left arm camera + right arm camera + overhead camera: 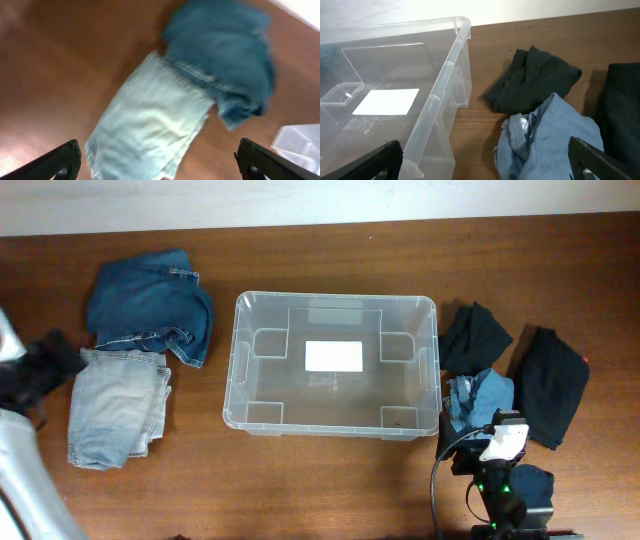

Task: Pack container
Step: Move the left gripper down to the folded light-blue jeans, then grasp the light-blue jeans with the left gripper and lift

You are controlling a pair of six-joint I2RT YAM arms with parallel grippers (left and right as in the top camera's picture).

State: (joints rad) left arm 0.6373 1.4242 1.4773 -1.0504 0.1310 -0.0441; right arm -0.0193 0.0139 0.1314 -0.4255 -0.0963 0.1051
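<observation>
The clear container stands empty at the table's middle, with a white label on its base. Its right wall shows in the right wrist view. My left gripper is open and empty, above folded light blue jeans with dark blue jeans beyond. In the overhead view it is a blurred dark shape at the left edge. My right gripper is open and empty, near the container's front right corner, just short of a crumpled light blue shirt.
Left of the container lie the dark blue jeans and the light blue jeans. Right of it lie a black garment, a second black garment and the light blue shirt. A white wall edges the table's far side.
</observation>
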